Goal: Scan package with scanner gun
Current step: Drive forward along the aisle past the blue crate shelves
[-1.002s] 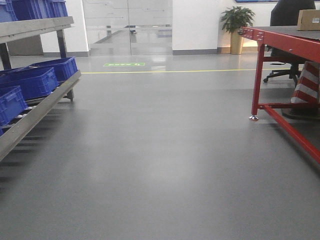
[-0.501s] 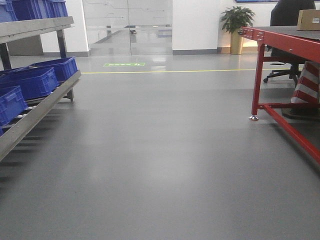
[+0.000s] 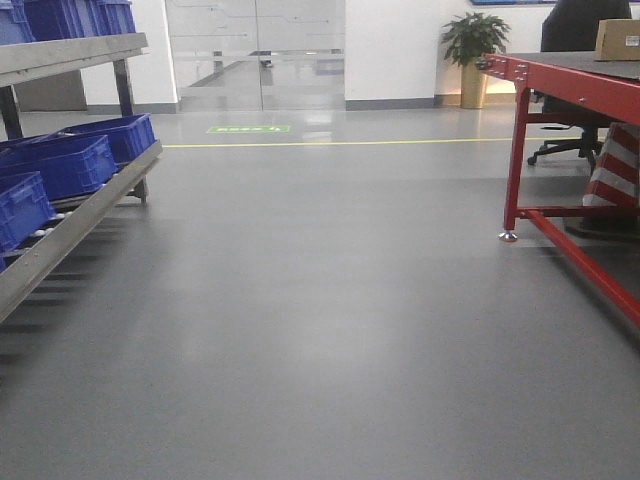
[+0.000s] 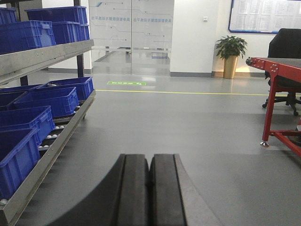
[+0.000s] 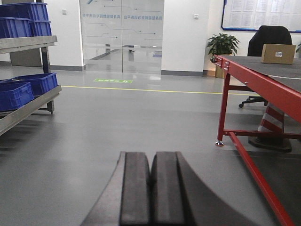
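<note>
- Both are pressed together and empty: left claw [image 4: 149,161], right claw [image 5: 150,159], above grey floor [image 3: 320,300].
- Package [image 5: 278,53] sits on the red table [image 5: 254,74], well apart from both.

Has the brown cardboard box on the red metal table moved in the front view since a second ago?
No. The brown cardboard box keeps its spot on the red metal table, unchanged against the potted plant.

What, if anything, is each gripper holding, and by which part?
Nothing. The left gripper and right gripper are both shut, pads together with nothing between them; the package sits apart on the red table.
</note>
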